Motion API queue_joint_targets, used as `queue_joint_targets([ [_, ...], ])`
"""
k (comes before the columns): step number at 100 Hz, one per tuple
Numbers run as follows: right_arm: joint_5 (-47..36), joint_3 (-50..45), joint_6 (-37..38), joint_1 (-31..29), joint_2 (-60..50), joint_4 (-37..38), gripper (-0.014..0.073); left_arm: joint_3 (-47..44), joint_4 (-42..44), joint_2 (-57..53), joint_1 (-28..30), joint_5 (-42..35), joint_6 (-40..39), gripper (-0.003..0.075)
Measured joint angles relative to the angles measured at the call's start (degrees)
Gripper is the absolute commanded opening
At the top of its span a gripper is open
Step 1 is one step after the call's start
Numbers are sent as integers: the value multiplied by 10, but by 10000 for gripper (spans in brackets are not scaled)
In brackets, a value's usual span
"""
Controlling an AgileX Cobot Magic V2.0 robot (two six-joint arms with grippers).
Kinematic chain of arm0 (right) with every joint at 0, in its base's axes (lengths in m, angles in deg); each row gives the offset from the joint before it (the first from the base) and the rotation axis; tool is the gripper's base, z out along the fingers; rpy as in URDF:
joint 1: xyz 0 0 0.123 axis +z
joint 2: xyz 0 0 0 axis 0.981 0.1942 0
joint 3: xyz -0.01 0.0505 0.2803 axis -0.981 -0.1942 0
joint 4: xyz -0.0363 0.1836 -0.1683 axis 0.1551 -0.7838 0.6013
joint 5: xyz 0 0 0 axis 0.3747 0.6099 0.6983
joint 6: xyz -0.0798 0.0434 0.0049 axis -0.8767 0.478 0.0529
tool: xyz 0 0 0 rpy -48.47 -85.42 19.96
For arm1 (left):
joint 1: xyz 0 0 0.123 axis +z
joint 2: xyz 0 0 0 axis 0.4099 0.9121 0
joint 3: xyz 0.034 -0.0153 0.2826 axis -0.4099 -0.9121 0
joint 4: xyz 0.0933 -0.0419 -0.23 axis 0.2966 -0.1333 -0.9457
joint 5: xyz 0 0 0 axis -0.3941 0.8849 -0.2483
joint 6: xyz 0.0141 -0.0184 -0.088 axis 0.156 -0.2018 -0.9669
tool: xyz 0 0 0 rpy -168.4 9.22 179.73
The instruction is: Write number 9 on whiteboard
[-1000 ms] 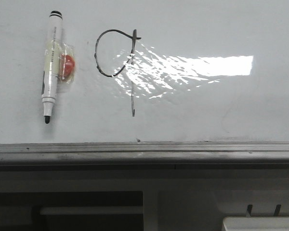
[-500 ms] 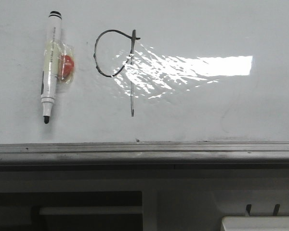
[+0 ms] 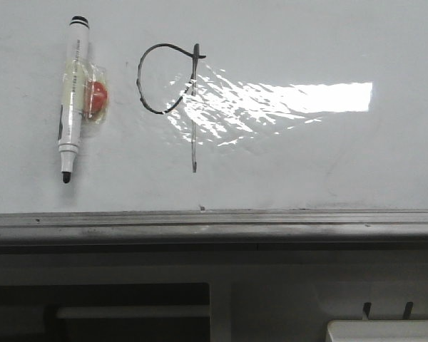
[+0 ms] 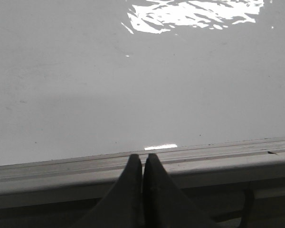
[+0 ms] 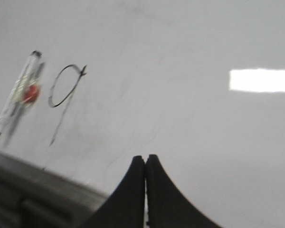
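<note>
1. Task item. The number 9 (image 3: 172, 100) is on the whiteboard (image 3: 307, 164), upper-left-centre in front view: rounded loop at left, joined near the top to a long vertical stem that runs down and ends well above the frame rail (image 3: 214, 226). Line is thin and black. Stem passes through the edge of a bright glare patch (image 3: 285, 100), so part of it is washed out. Right wrist view shows the same figure (image 5: 65, 90), blurred but legible.

2. Progress. I judge the writing step done: loop and stem are both present and connected, and the figure reads as a 9. Loop closes at the stem, and a short tick crosses the stem top; I rate that as cosmetic. I see nothing left to draw.

3. Marker (image 3: 71, 96). Lies on the board just left of the figure, apart from it, uncapped tip pointing down. A red blob under clear tape (image 3: 95, 100) sits at mid-barrel, touching it; prob. a magnet mount, can't confirm.

4. Grippers. Left gripper (image 4: 143, 159): jaws pressed together, nothing between them, over the rail at the board's lower edge. Right gripper (image 5: 145, 161): jaws likewise clenched and empty, over the board, well apart from marker and figure. Neither arm appears in front view.

5. Remaining. Est. only parking the arms, if req'd.
</note>
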Motion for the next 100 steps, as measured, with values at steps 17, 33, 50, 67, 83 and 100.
queue_joint_targets([
  [17,-42,0,45,-115,0,66,-71,0,0,0,0,0,0,-20],
  [33,77,0,61,-214,0,64,-71,0,0,0,0,0,0,-20],
  [50,187,0,65,-273,0,56,-71,0,0,0,0,0,0,-20],
  [67,197,1,65,-280,0,55,-71,0,0,0,0,0,0,-20],
  [83,197,1,65,-280,0,55,-71,0,0,0,0,0,0,-20],
  [100,197,1,65,-280,0,55,-71,0,0,0,0,0,0,-20],
])
